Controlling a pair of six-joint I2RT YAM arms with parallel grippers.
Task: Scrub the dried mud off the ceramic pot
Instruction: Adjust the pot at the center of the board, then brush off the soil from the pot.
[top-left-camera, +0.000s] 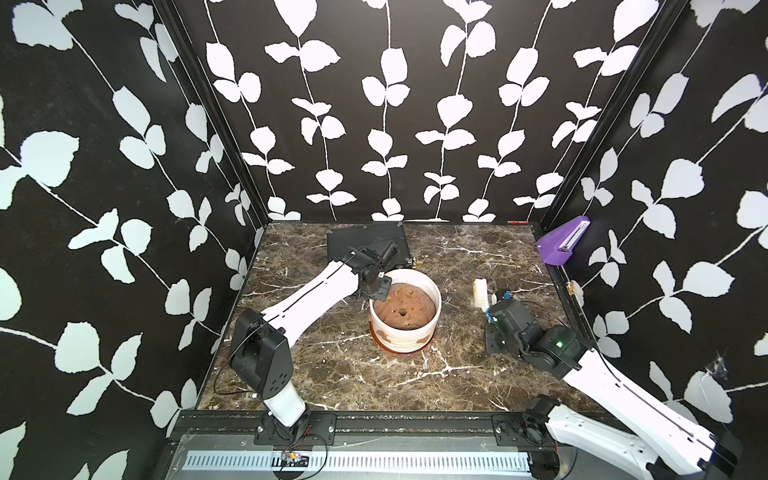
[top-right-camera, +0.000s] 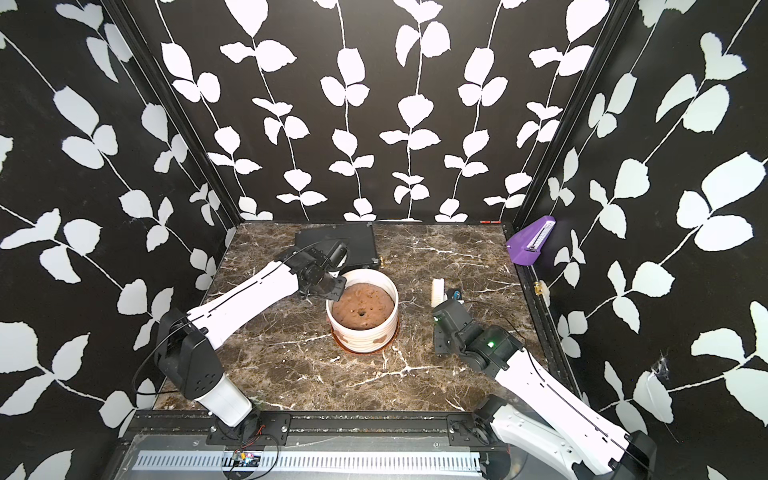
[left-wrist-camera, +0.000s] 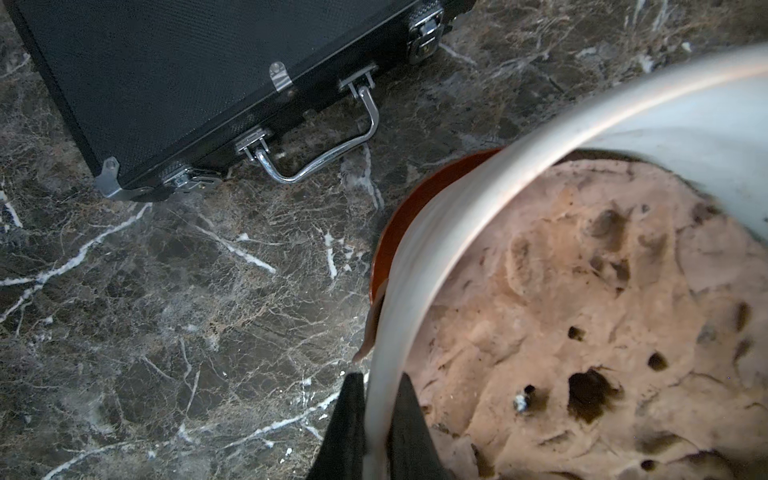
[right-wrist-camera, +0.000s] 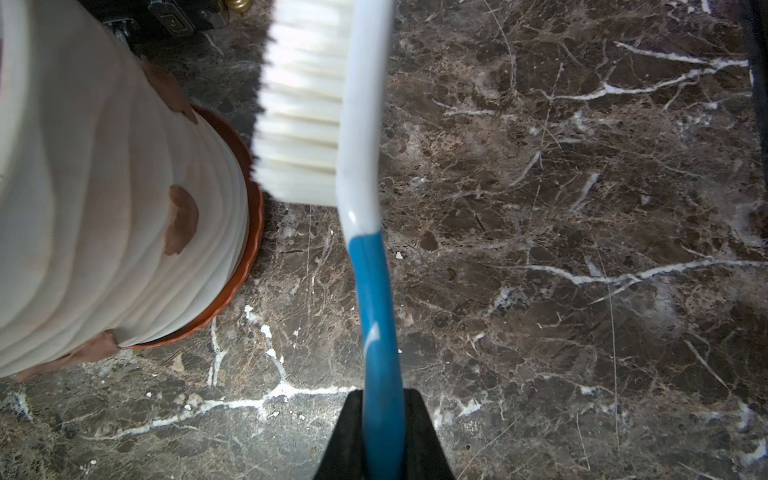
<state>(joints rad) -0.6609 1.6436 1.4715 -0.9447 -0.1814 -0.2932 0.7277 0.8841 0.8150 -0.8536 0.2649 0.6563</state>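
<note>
The white ribbed ceramic pot (top-left-camera: 398, 337) (top-right-camera: 361, 338) stands mid-table on an orange-brown saucer (right-wrist-camera: 246, 257). Flat brown blotches of dried mud (right-wrist-camera: 181, 224) (top-left-camera: 424, 340) stick to its wall. My left gripper (left-wrist-camera: 380, 380) (top-left-camera: 381, 291) is shut on the pot's rim (left-wrist-camera: 419, 266), one finger outside and one inside. To the right of the pot, my right gripper (right-wrist-camera: 382, 395) (top-left-camera: 496, 305) is shut on the blue handle (right-wrist-camera: 374, 291) of a white-bristled brush (top-left-camera: 481, 292) (top-right-camera: 437, 291). The bristles (right-wrist-camera: 303, 116) face the pot with a small gap between them.
A lumpy brown mound (top-left-camera: 403, 308) (left-wrist-camera: 582, 311) with a centre hole fills the pot. A flat black case (top-left-camera: 365, 241) (left-wrist-camera: 166, 75) lies behind the pot, its metal handle towards it. A purple fixture (top-left-camera: 562, 245) sticks out from the right wall.
</note>
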